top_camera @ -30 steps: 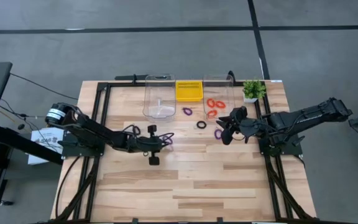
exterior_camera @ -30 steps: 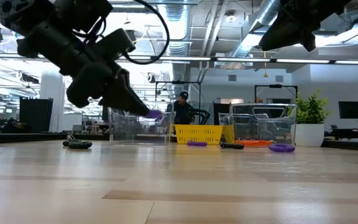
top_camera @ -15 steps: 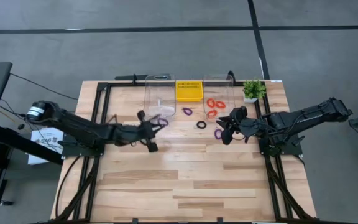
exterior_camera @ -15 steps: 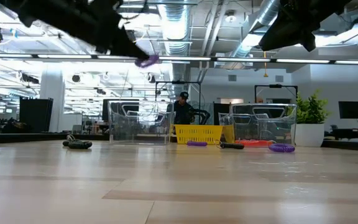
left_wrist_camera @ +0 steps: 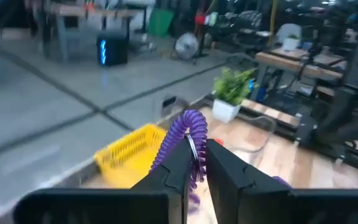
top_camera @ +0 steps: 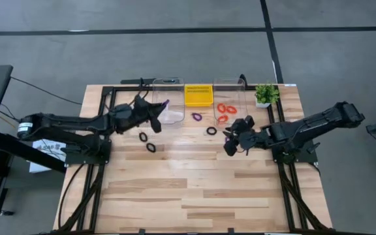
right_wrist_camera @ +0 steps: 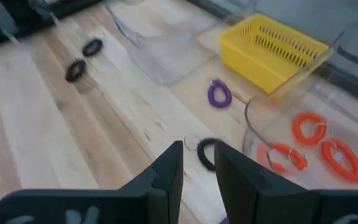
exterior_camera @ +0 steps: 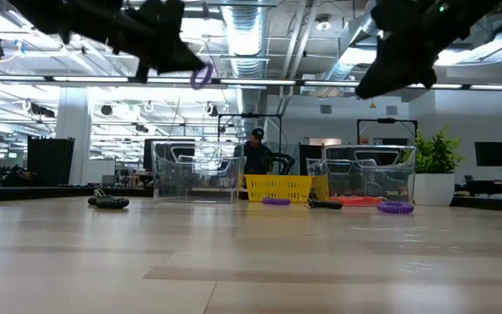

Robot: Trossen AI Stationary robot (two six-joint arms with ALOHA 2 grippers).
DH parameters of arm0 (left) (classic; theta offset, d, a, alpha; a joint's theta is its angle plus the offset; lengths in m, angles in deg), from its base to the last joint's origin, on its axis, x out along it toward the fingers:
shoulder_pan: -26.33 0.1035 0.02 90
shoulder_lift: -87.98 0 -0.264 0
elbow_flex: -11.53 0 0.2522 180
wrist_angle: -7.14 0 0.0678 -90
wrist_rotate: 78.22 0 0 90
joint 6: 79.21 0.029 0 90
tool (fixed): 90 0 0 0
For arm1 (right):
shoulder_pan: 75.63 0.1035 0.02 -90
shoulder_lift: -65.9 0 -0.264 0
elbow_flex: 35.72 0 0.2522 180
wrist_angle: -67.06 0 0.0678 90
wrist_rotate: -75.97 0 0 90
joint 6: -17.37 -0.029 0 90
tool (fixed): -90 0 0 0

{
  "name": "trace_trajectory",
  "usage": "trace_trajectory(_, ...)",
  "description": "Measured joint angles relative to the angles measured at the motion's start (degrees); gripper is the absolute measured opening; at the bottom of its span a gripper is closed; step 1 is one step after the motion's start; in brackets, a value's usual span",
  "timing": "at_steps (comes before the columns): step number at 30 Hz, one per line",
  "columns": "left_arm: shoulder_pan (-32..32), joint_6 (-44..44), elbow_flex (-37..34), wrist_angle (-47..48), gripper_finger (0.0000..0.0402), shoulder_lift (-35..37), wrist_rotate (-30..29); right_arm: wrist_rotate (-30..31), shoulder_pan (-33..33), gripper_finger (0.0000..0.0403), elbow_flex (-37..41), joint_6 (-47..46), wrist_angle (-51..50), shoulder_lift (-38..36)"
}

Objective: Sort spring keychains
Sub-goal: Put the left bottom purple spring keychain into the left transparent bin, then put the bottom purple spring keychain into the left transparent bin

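Note:
My left gripper is raised over the near-left rim of the left clear bin, shut on a purple spring keychain. My right gripper hovers above the table with a narrow gap between its fingers and holds nothing. Just beyond it lies a black keychain. Another purple keychain lies before the yellow basket. Two black ones lie on the table's left half. Orange-red keychains lie in the right clear bin. A third purple keychain lies on the table below the right gripper. My left gripper pinches the purple keychain's coil between its two fingers. The rest of the coil sticks out past the fingertips. The arm reaches in from the table's left, and the keychain is lifted clear, high above the table.
A small potted plant stands at the far right corner. Black frame rails run along both sides of the table, whose near half is bare wood. A person stands in the room behind.
My left gripper has risen and swung toward the far edge, carrying the purple keychain from low over the table up to the left clear bin. That uncovered two black keychains on the table. My right gripper has shifted slightly toward the table's left and near edge.

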State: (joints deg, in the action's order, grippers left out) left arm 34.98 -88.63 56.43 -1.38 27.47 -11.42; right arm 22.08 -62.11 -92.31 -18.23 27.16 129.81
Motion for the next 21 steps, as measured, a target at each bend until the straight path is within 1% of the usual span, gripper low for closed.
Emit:
trace_trajectory(3, 4.79, -5.84, 0.0, 0.55, 0.0043, -2.27, 1.76, -0.03, -0.03, 0.0082, 0.0, -0.53, 0.07, 2.8)
trace_trajectory(4, 6.56, -7.63, 0.0, 0.52, 0.0043, -3.1, 3.19, -0.06, -0.04, 0.0082, 0.0, -0.96, 0.01, 3.71)
trace_trajectory(8, 13.58, -13.87, 0.0, 0.45, 0.0043, -6.66, 12.24, -0.1, -0.04, 0.0082, 0.0, -2.44, 0.01, 6.48)
trace_trajectory(11, 17.55, -15.61, 0.0, 0.43, 0.0043, -9.52, 18.48, -0.14, -0.04, 0.0082, 0.0, -3.0, -0.16, 7.92)
trace_trajectory(14, 19.45, -15.09, 0.0, 0.43, 0.005, -11.89, 23.24, -0.16, -0.07, 0.0082, 0.0, -3.25, -1.86, 8.99)
trace_trajectory(16, 19.83, -15.04, 0.0, 0.36, 0.006, -13.02, 25.52, -0.16, -0.54, 0.0082, -0.02, -5.67, -5.0, 9.67)
trace_trajectory(21, 19.8, -14.88, 0.0, -0.06, 0.0095, -13.84, 26.21, -0.39, -1.82, 0.0082, 0.04, -17.58, -17.11, 10.54)
